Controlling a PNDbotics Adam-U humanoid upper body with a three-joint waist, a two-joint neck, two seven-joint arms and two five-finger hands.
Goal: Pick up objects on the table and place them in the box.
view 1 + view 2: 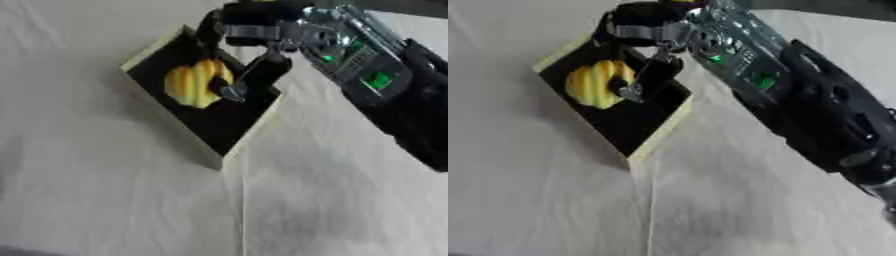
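- The right hand [262, 55] covers the box's [229, 131] corner at 1 o'clock and part of the yellow object [194, 82].
- Blur hides whether its fingers touch that object.
- The arm runs off at 4 o'clock.

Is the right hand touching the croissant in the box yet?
Cannot tell. In the left eye view a finger of the right hand overlaps the croissant inside the box, but no view shows contact or gap.

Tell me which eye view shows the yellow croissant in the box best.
The left eye view: the yellow croissant lies inside the box, nearer the picture's middle. The right eye view shows it nearly the same, with the right hand over its right edge.
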